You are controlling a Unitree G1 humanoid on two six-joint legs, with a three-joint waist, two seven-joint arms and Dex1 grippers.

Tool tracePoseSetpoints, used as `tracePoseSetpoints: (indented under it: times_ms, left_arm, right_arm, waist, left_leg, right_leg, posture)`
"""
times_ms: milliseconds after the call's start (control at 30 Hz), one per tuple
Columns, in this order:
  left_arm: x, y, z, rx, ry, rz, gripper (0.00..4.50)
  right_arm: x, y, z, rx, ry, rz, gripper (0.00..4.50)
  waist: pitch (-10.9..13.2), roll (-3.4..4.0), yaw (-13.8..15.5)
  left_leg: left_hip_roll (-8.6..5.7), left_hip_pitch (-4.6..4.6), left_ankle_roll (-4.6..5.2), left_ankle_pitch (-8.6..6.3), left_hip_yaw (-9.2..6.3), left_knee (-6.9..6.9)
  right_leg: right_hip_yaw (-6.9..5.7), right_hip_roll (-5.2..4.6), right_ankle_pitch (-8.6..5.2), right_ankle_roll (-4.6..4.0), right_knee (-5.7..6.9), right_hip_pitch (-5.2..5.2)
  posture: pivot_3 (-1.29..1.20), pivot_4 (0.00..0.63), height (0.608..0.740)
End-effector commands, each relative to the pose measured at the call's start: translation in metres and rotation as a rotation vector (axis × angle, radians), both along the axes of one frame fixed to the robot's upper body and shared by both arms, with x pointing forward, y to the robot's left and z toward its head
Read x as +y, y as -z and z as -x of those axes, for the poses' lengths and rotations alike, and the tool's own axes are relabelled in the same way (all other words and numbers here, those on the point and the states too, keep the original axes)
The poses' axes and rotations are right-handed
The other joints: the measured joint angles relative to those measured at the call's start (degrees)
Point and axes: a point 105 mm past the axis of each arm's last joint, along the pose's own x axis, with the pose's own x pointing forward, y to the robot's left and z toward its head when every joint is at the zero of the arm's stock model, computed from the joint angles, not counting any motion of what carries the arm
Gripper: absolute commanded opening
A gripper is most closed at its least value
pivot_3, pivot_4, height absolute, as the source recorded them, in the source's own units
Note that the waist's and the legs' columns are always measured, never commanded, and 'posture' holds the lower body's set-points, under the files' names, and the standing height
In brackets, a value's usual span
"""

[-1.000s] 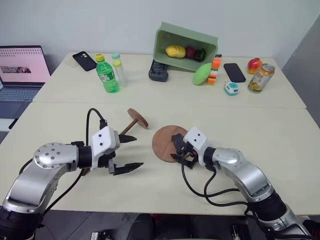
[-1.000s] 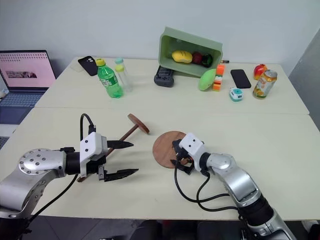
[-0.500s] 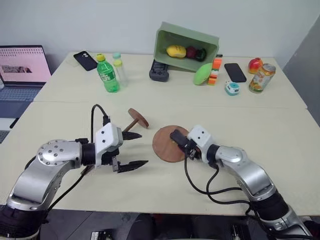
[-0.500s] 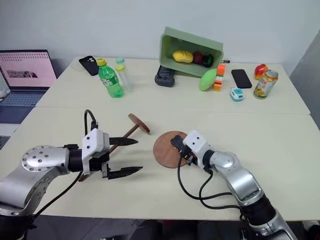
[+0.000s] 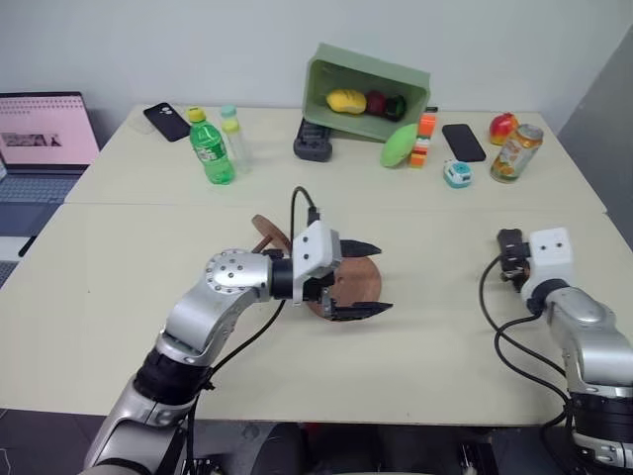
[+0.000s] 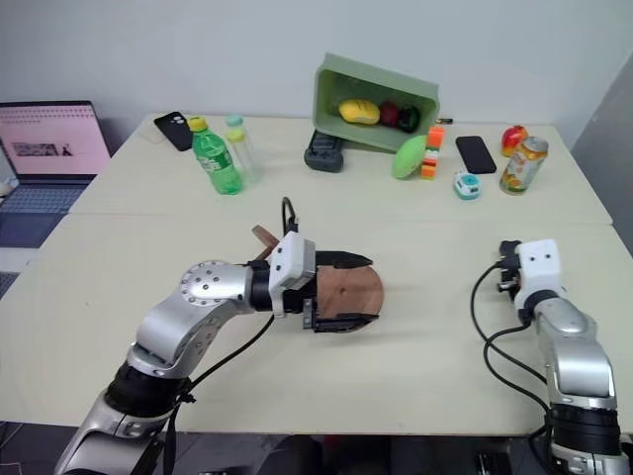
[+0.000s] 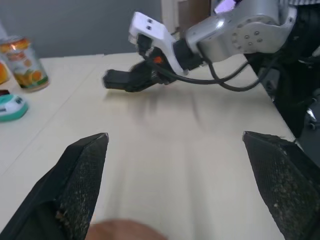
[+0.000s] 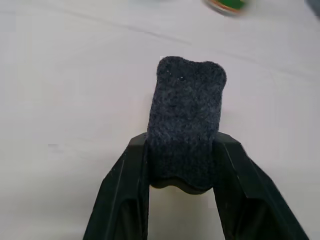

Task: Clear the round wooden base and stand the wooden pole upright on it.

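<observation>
Right gripper [image 5: 508, 259] swings from base out toward right edge of tabletop [image 5: 119, 297], fingers pressed on dark grey block [image 8: 186, 130]; left gripper [image 5: 358, 279] sweeps right, fingers spread wide over round wooden base [image 5: 362, 285]. Base lies flat mid-table near front edge, looks cleared. Wooden pole [image 5: 265, 232] lies tilted just behind left wrist, mostly hidden by arm. Judgement: pole stiff, light, smooth; best pinched mid-rod, disc end downward, since thin rod may swivel in grip

Cream table [image 5: 119, 287]: round wooden base [image 5: 362, 282], wooden pole [image 5: 265, 234], green bottle [image 5: 210, 148], tipped green bin [image 5: 364, 75], can [image 5: 515, 153], phones.
</observation>
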Motion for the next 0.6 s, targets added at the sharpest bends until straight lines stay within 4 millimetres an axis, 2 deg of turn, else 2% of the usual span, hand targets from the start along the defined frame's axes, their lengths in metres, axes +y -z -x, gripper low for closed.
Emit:
tracePoseSetpoints:
  times_ms: [33,167,333,433,500,600]
  left_arm:
    - [-0.013,-0.008,-0.011,-0.053,-0.01,0.026,4.5]
    - [-0.023,-0.009,-0.016,-0.067,-0.026,0.046,4.5]
    - [-0.023,-0.007,-0.018,-0.069,-0.04,0.049,4.5]
    - [-0.016,-0.009,-0.022,-0.081,-0.097,0.052,4.5]
    - [-0.01,-0.014,-0.026,-0.098,-0.147,0.058,4.5]
    - [0.003,-0.025,-0.031,-0.049,-0.209,0.059,4.5]
  right_arm:
    - [-0.017,-0.008,0.0,-0.071,0.087,-0.061,1.65]
    - [-0.017,-0.012,0.003,-0.111,0.114,-0.119,2.73]
    - [-0.015,-0.015,0.007,-0.128,0.135,-0.136,3.84]
    - [-0.018,-0.029,0.013,-0.176,0.153,-0.052,4.48]
    - [-0.013,-0.04,0.013,-0.206,0.118,0.016,4.48]
    - [0.005,-0.05,0.007,-0.218,0.021,0.061,4.48]
  waist:
    - [-0.05,0.1,-0.14]
    - [-0.11,0.21,-0.23]
    - [-0.11,0.22,0.1]
    - [-0.12,0.25,0.13]
    - [-0.11,0.26,0.14]
    - [-0.11,0.26,0.1]
  left_leg:
    - [0.0,0.01,0.0,0.0,0.01,-0.01]
    - [0.04,0.01,-0.01,0.0,0.03,-0.03]
    - [0.09,-0.02,-0.02,0.01,-0.01,-0.01]
    - [0.08,-0.03,-0.02,0.01,-0.02,-0.01]
    - [0.07,-0.04,-0.02,0.01,-0.03,-0.01]
    - [0.06,-0.04,-0.02,0.01,-0.02,0.0]
  right_leg:
    - [0.02,0.01,0.0,0.0,0.0,0.01]
    - [0.08,0.05,0.0,0.0,0.01,-0.04]
    - [0.06,-0.01,0.0,0.0,0.01,-0.03]
    - [0.06,-0.03,0.0,0.0,0.01,-0.03]
    - [0.06,-0.05,-0.01,0.01,0.0,-0.03]
    - [0.07,-0.04,0.0,0.01,0.01,-0.03]
  posture:
    - [0.0,0.15,0.74]
    - [0.0,0.15,0.74]
    - [0.0,0.15,0.74]
    - [0.0,0.15,0.74]
    - [0.0,0.15,0.74]
    - [0.0,0.15,0.74]
